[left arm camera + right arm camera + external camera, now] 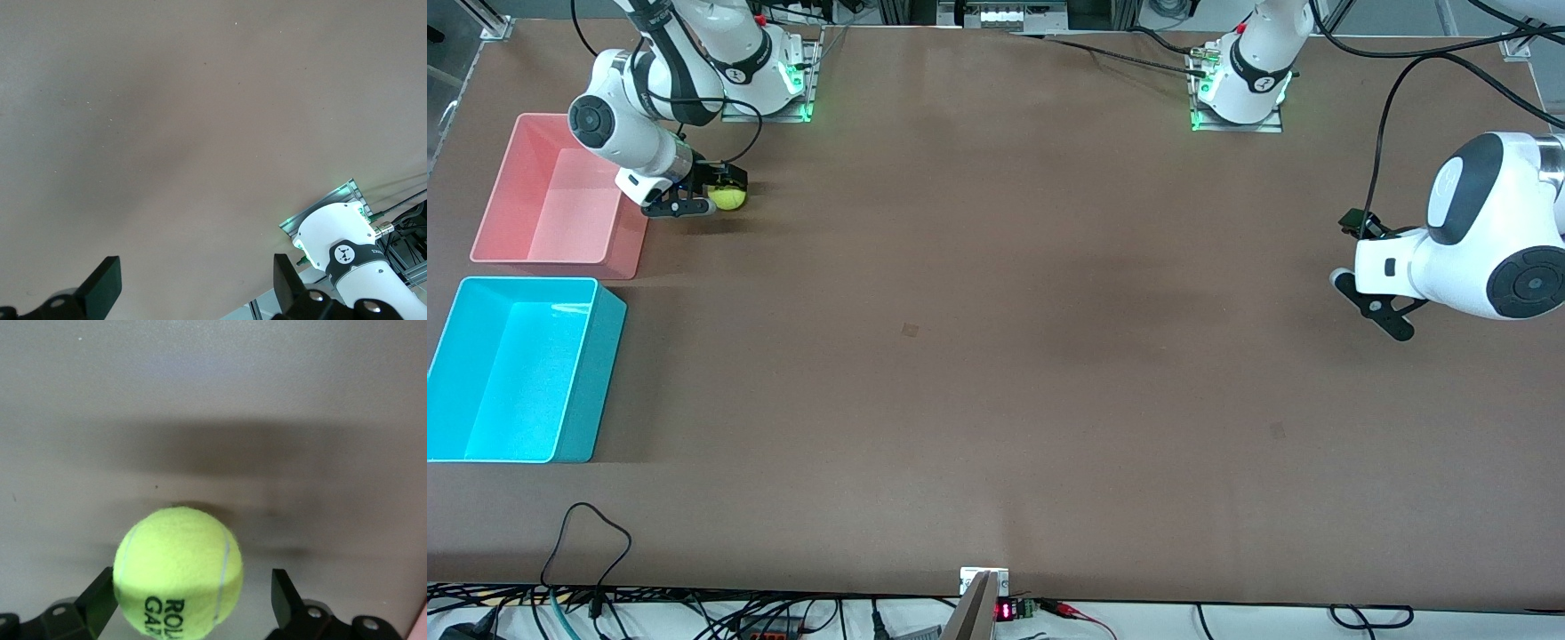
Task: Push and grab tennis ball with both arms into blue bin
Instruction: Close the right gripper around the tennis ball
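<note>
The tennis ball [731, 197] is seen on the table [996, 356], near the right arm's base and beside the pink bin [560, 191]. It lies between the spread fingers of the right end effector [710, 188], touching one finger, with a gap left at the other; it is not clamped. The blue bin [520, 369] stands nearer the front camera than the pink bin. The left end effector [1371, 300] is held over bare table at the left arm's end, its fingers apart and empty.
</note>
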You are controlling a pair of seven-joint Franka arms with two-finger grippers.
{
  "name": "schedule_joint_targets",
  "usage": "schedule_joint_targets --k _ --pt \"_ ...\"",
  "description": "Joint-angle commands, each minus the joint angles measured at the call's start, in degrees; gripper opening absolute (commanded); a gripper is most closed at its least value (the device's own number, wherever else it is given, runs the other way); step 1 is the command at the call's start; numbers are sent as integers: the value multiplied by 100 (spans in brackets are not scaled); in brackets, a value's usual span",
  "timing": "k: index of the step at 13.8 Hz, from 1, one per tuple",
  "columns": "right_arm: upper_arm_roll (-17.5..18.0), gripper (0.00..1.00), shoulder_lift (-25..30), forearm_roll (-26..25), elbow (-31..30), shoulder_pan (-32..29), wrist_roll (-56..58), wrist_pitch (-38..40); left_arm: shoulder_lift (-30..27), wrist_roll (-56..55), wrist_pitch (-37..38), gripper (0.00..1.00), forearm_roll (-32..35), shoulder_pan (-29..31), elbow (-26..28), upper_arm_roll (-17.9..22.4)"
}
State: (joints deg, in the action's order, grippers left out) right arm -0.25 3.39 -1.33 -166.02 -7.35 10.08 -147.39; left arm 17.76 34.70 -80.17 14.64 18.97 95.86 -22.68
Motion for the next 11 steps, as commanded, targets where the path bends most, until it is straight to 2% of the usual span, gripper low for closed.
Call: schedule_joint_targets --k 1,11 --pt "43 100 320 -34 -441 -100 108 -255 0 -60 28 100 135 -25 -23 -35" --pt "60 100 -5 -43 -352 102 90 -660 0 -51 36 100 144 -43 -173 -35"
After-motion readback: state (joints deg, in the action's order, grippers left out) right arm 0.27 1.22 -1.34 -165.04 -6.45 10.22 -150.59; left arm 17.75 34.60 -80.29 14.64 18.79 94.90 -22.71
